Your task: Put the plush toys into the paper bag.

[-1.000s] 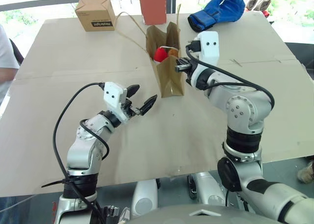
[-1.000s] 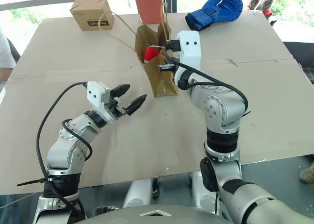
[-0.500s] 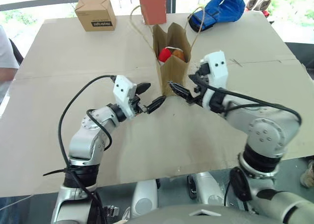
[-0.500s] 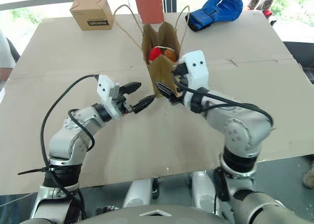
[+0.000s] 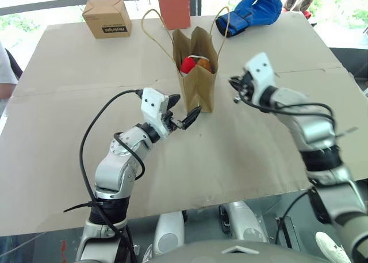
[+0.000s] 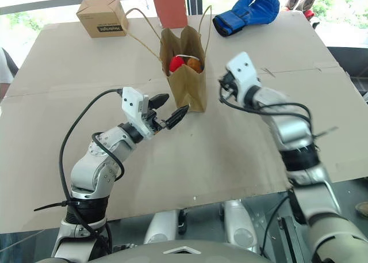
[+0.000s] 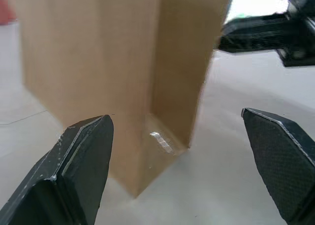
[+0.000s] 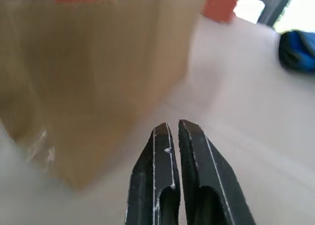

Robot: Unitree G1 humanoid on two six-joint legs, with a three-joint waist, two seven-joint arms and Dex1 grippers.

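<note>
The paper bag stands upright in the middle of the table, its two loop handles raised. Inside its open top lie the plush toys: a red end and beside it a fuzzy orange-brown toy. My left gripper is open, low at the bag's front left corner, and in the left wrist view its fingers frame the bag's base. My right gripper is shut and empty, a short way to the right of the bag and apart from it.
At the table's back edge stand a small printed cardboard box and a tall red-brown box. A blue boxing glove lies at the back right. A person's sleeve shows at the left edge.
My right gripper left the bag's top, dropped in front of it with its jaws open, then moved off to the bag's right and shut. My left gripper moved right, up to the bag's base.
</note>
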